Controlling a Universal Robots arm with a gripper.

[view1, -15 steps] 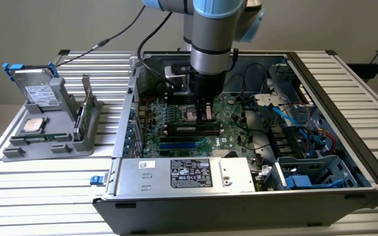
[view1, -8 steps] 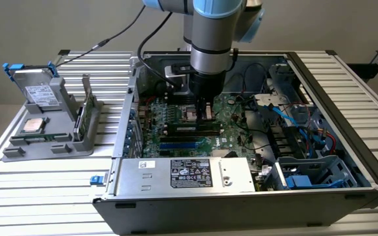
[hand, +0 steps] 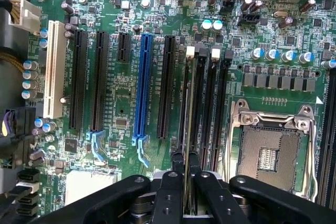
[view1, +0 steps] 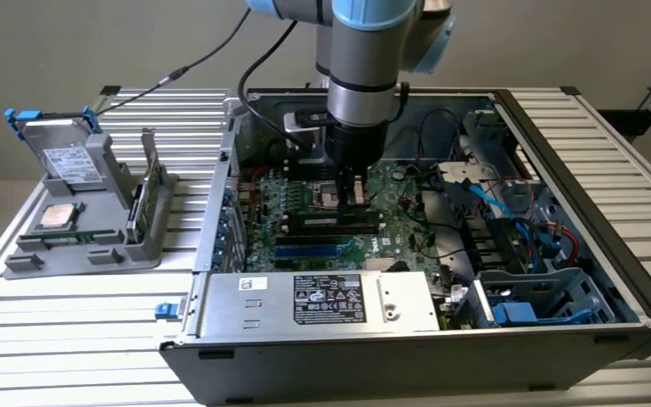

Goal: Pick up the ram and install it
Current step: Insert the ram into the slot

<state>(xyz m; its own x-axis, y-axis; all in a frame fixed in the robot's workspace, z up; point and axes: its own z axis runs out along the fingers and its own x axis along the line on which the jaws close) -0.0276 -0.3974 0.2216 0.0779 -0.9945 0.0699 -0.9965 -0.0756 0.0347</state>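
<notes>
So, the arm point(view1: 359, 93) is reached straight down into the open computer case point(view1: 597, 170), which is laid flat on the slatted metal counter point(view1: 77, 322). The pincer point(hand: 187, 167) is clamped nearly shut on the ram point(hand: 188, 108). The stick is seen edge-on in the wrist view, pinched between the two black fingers point(hand: 170, 182).

The ram is held upright over the green motherboard point(hand: 121, 103) and lined up lengthwise with the row of black memory slots point(hand: 216, 108). Its far end is near the white latches point(hand: 190, 51). Whether it's actually seated in a slot or just above it can't be told from here, tbh.

The open processor socket point(hand: 273, 150) is found just beside those slots, and a long blue slot point(hand: 143, 93) on their other side.

In the exterior view the pincer point(view1: 354, 193) is seen mid-board, behind the silver power supply point(view1: 314, 301). A grey holder point(view1: 88, 246) is parked on the counter at the exterior view's left, well apart from the pincer.
</notes>
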